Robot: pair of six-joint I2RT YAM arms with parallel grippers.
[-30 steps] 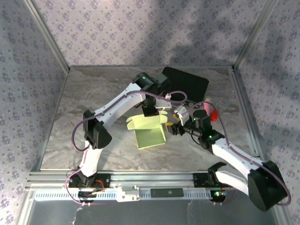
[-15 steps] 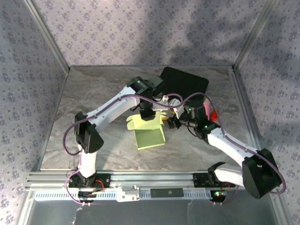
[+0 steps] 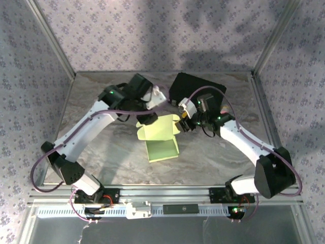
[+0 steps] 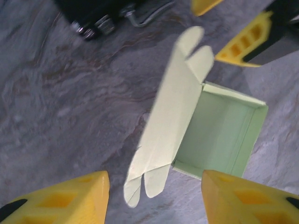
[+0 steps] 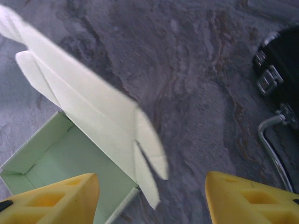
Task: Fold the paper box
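paper box (image 3: pixel 162 144): pale green card, open tray on the desk, lid flap standing off its far edge
box place: between the two tools, lid end nearest both, tray reaching toward the arm bases
lid: long panel with a small rounded tab at each end, not tucked in
left tool (image 3: pixel 147 121): at the lid's left far corner, above it
left tool state: fingers spread wide, gripping nothing
left wrist view: box (image 4: pixel 219 135) lies ahead of the tool (image 4: pixel 152 198); lid's near tabs reach between the yellow fingers (image 4: pixel 70 196), no contact visible
right tool (image 3: pixel 184 125): just beside the lid's right end
right tool state: fingers wide apart, holding nothing
right wrist view: tray interior (image 5: pixel 60 154) ahead-left of the tool (image 5: pixel 152 198), lid slanting across, blurred
black box (image 3: pixel 200 89): beyond the right tool, at the far side of the desk
desk (image 3: pixel 101 152): grey marbled top
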